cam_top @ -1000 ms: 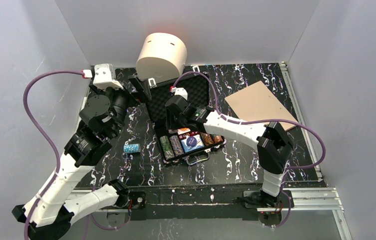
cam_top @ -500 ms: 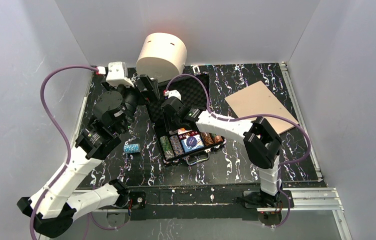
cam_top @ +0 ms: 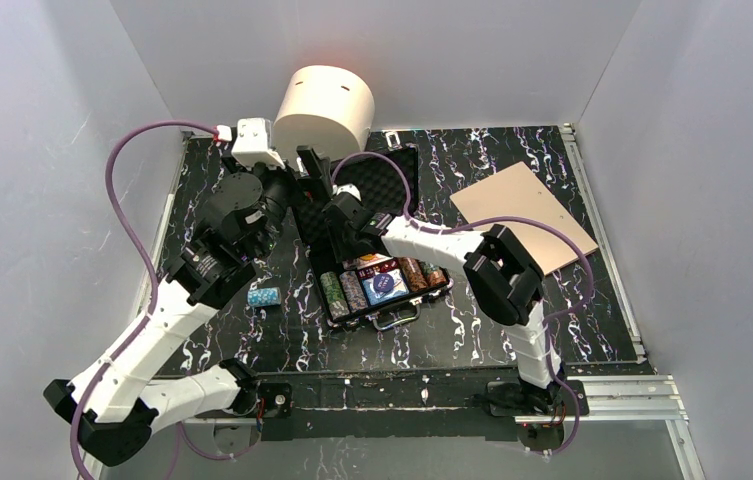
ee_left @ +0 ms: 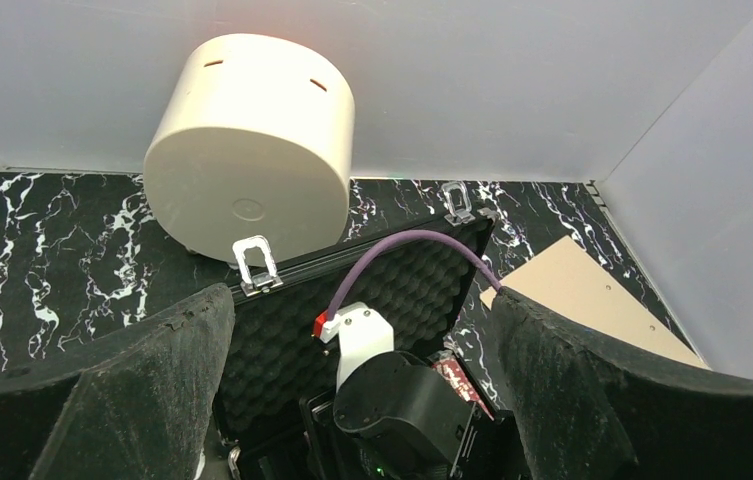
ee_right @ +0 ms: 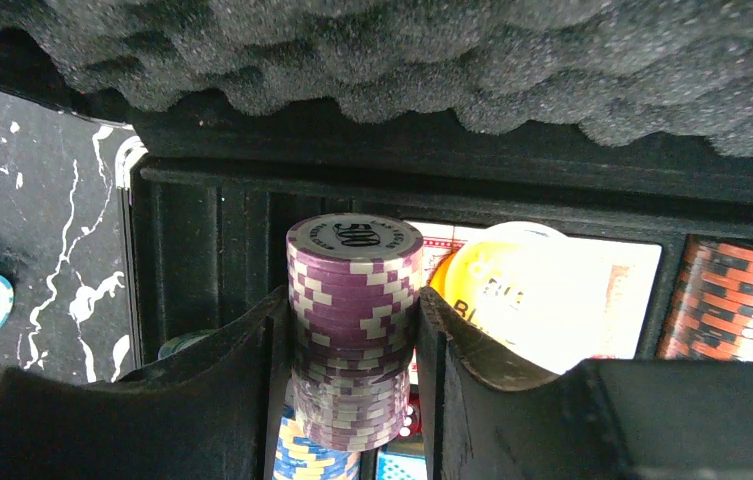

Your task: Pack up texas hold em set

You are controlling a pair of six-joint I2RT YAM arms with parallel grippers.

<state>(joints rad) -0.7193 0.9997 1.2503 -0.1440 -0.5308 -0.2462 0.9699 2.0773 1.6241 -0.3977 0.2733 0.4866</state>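
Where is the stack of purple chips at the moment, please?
In the right wrist view, the purple chips sit clamped in the right end effector over the open case, just left of the yellow button.

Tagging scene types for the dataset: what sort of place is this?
Likely a lab robot test cell, not a home: plain white walls box in a black marbled tabletop, and an aluminium rail runs along its near edge.

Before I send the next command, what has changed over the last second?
The left end effector, open, swung back and right toward the briefcase lid. The right arm folded its elbow inward; the right end effector still clamps the purple chip stack. The briefcase, loose blue chips, tan board and cream cylinder stayed put.
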